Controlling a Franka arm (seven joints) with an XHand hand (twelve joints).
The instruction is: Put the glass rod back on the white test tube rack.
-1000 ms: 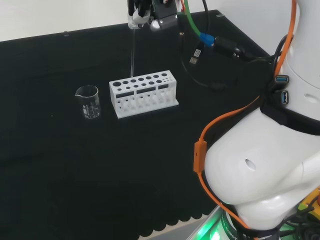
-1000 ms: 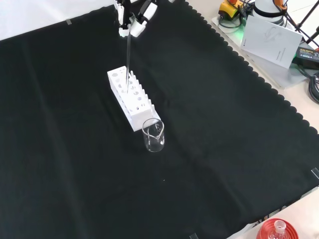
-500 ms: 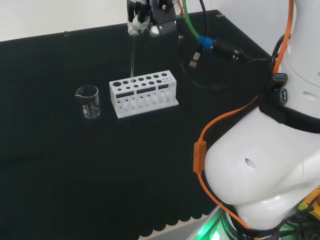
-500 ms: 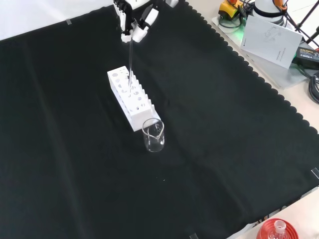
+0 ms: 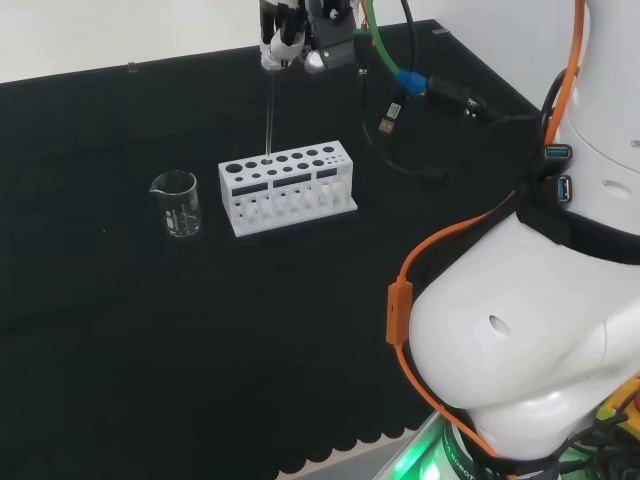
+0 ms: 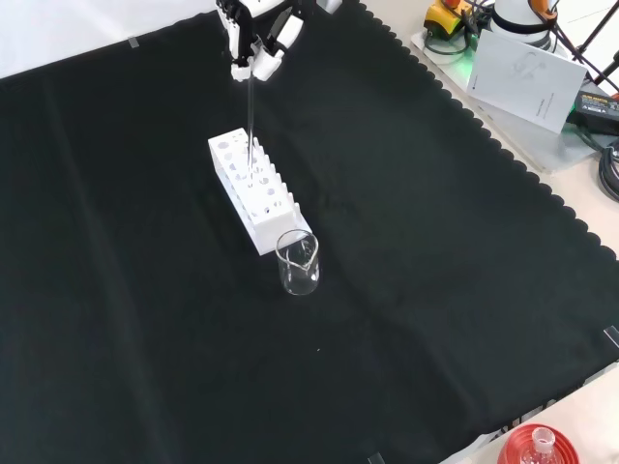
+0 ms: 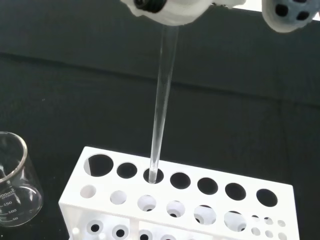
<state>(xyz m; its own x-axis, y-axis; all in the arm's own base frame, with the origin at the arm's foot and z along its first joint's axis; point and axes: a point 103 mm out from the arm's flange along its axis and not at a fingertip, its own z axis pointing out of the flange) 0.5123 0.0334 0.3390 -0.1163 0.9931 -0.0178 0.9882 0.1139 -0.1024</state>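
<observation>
Clear glass rod hangs upright below the hand's pinching fingertips, its lower tip entering a hole of the white plastic test tube rack.

On the desk the test tube rack stands just right of the beaker in the head view; in the front view the beaker sits just before the rack's near end. My fingers hang above the rack, pinching the top of the glass rod. The rod hangs nearly upright, its lower tip in a hole of the rack's back row, third from the beaker end.
</observation>
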